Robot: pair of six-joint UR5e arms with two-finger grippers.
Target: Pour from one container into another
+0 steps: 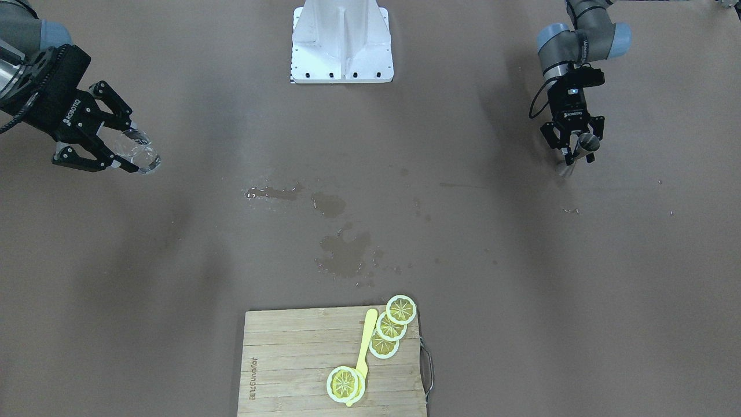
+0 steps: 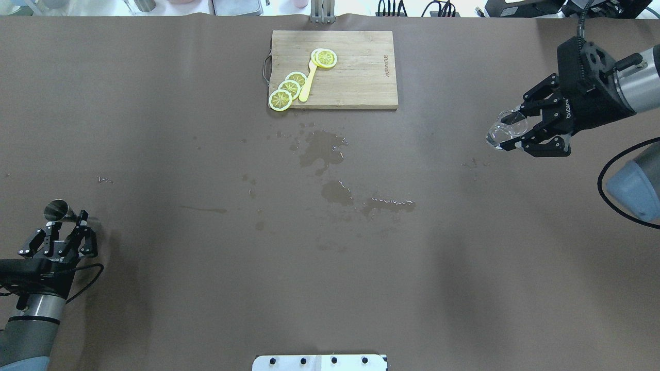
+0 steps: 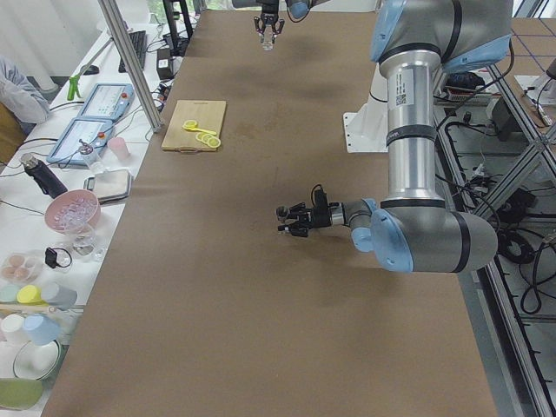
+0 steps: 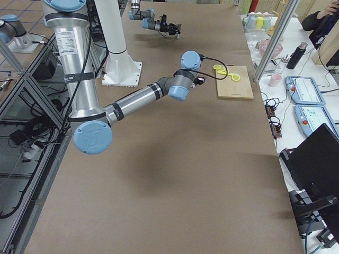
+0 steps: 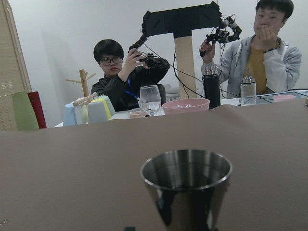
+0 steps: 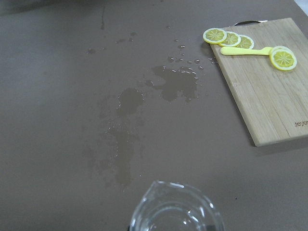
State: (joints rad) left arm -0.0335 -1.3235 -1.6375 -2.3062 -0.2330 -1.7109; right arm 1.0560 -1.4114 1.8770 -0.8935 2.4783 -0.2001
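Landmark: bamboo cutting board (image 2: 356, 72), carrying lemon slices (image 2: 289, 87) and a yellow knife (image 2: 308, 85).
Glass cup (image 2: 500, 133): well apart from the board, out to the robot's right, clamped between the fingers of the right gripper (image 2: 511, 129).
Jigger (image 2: 56, 209): far from the board, on the robot's left and nearer its base.
Left gripper (image 2: 67, 222): fingers closing around the jigger's waist.
Wet patches (image 2: 322, 149): just beside the board, on the robot's side.

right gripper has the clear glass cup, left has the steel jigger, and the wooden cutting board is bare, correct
The wooden cutting board is not bare: the overhead exterior view shows yellow lemon slices and a yellow knife on it. The right gripper does hold the clear glass cup, but the left gripper is still closing on the silvery steel jigger.
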